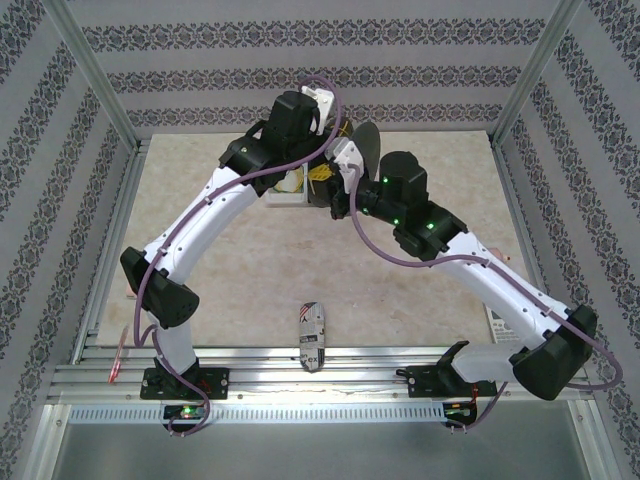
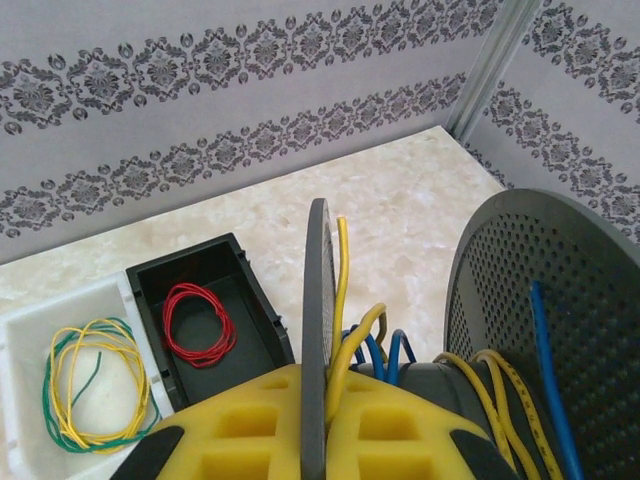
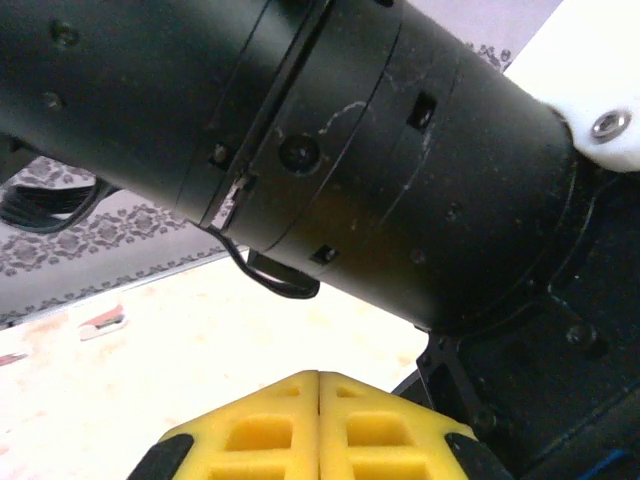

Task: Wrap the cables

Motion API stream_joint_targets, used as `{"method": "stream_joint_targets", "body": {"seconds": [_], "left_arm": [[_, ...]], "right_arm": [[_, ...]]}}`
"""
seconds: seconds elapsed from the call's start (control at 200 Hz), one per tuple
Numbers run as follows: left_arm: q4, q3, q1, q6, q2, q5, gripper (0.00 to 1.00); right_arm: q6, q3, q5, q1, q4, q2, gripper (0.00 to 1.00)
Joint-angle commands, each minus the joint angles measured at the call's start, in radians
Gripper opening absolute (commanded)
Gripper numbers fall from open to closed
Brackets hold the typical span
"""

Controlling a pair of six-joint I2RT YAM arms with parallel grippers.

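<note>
Wire this thin is light and limp, with just enough spring to uncoil by itself. Its smooth insulation will likely slide between foam pads unless pinched squarely. The best hold, I judge, is on a free straight run close to the spool point(image 2: 430, 385), not on the turns already lying on its hub. The yellow cable point(image 2: 342, 270) rises along the spool's thin disc point(image 2: 318, 260), against its right face. More yellow strands cross the hub between that disc and the perforated disc point(image 2: 545, 320), next to blue wires point(image 2: 375, 350). The left gripper point(image 2: 318, 430) is closed tight on the thin disc's edge, and the cable runs down into the same seam just beside the disc; whether it is pinched too I cannot tell. The right gripper point(image 3: 318, 420) has its pads pressed together most likely with something thin between them, close under the left arm point(image 3: 300, 130). Left of the spool stand a black bin point(image 2: 185, 258) with a red coil point(image 2: 200, 325) and, beyond it, a white bin point(image 2: 60, 308) holding a yellow and green coil point(image 2: 88, 385).
</note>
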Motion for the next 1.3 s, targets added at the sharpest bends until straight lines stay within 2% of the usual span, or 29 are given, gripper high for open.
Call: {"method": "stream_joint_targets", "body": {"seconds": [0.0,0.12,0.37,0.664,0.779,0.949,1.039,1.174,1.294], "left_arm": [[-0.170,0.061,-0.011,0.070,-0.008,0.027,0.00],[-0.193,0.090,-0.011,0.077,-0.001,0.018,0.00],[-0.186,0.066,-0.012,0.075,-0.004,0.022,0.00],[-0.201,0.100,-0.024,0.090,0.019,0.021,0.00],[-0.207,0.111,-0.025,0.095,0.026,0.018,0.00],[-0.223,0.139,-0.025,0.101,0.038,0.009,0.00],[-0.245,0.165,-0.025,0.105,0.054,0.006,0.00],[-0.255,0.170,-0.025,0.110,0.061,0.011,0.00],[-0.262,0.169,-0.025,0.124,0.059,0.029,0.00]], "right_arm": [[0.072,0.027,0.111,-0.093,0.155,-0.063,0.00],[0.096,-0.025,0.192,-0.106,0.188,-0.101,0.00],[0.285,-0.085,0.286,-0.221,0.268,-0.158,0.00],[0.358,-0.044,0.339,-0.224,0.234,-0.119,0.00],[0.349,-0.025,0.290,-0.222,0.229,-0.102,0.00],[0.276,0.020,0.158,-0.215,0.185,-0.108,0.21],[0.243,0.021,0.144,-0.214,0.158,-0.135,0.30],[0.199,0.002,0.150,-0.229,0.115,-0.202,0.35],[0.189,-0.020,0.126,-0.281,0.067,-0.254,0.41]]}}
